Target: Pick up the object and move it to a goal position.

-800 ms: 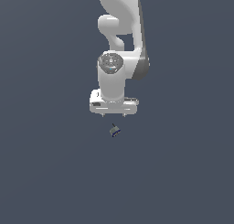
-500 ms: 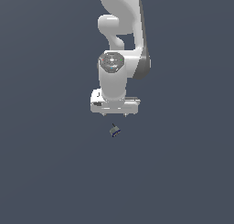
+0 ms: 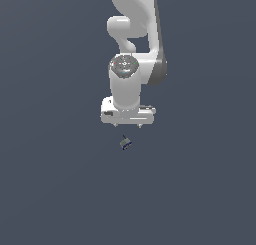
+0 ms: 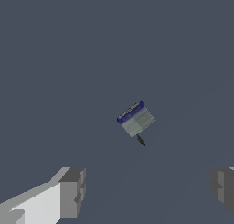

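The fingers (image 4: 71, 191) stand wide apart above the object (image 4: 135, 119) (tilted, untouched) on the grey floor (image 3: 55, 179).

We see only one thing apart from the task: a flat, uniform dark slate-blue surface (image 3: 55, 189) that fills the whole exterior view behind and below everything else. In the wrist view the same plain surface (image 4: 59, 58) covers the frame, without markings, edges or texture. We cannot tell whether it is a desk or a floor.
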Action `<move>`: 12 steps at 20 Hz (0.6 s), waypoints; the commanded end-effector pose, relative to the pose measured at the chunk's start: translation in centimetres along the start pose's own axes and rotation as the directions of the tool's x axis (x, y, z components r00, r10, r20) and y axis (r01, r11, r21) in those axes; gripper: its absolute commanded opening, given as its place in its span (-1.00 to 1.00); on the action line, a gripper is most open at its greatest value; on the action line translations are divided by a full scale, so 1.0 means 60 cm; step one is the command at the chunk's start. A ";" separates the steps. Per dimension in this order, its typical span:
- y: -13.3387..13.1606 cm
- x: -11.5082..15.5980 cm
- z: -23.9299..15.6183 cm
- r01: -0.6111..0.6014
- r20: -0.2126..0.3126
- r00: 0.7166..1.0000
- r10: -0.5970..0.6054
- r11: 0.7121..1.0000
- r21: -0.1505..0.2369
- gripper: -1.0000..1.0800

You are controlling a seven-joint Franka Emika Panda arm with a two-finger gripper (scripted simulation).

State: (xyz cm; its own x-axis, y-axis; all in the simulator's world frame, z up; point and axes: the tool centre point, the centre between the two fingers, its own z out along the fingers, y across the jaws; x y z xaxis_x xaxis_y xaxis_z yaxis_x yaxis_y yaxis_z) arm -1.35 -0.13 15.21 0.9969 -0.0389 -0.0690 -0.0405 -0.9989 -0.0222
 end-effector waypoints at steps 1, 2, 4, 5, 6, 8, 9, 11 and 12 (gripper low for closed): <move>0.001 0.001 0.004 0.017 -0.001 1.000 -0.017 1.000 -0.001 0.92; 0.002 0.001 0.006 0.027 -0.002 1.000 -0.027 1.000 -0.002 0.92; 0.004 0.002 0.012 0.051 -0.005 0.999 -0.051 0.999 -0.004 0.92; 0.005 0.003 0.015 0.066 -0.006 0.998 -0.066 0.998 -0.006 0.92; 0.006 0.004 0.019 0.081 -0.007 0.997 -0.081 0.997 -0.007 0.92; 0.008 0.005 0.027 0.116 -0.010 0.993 -0.117 0.993 -0.010 0.92; 0.010 0.006 0.032 0.136 -0.012 0.991 -0.136 0.991 -0.012 0.92; 0.012 0.008 0.042 0.180 -0.015 0.984 -0.180 0.984 -0.016 0.92; 0.014 0.009 0.047 0.203 -0.017 0.979 -0.204 0.979 -0.018 0.92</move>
State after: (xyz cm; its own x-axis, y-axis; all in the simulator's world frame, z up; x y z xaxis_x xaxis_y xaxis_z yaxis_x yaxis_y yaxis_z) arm -1.08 -0.79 12.82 0.9902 0.1310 -0.0493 0.1302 -0.9913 -0.0188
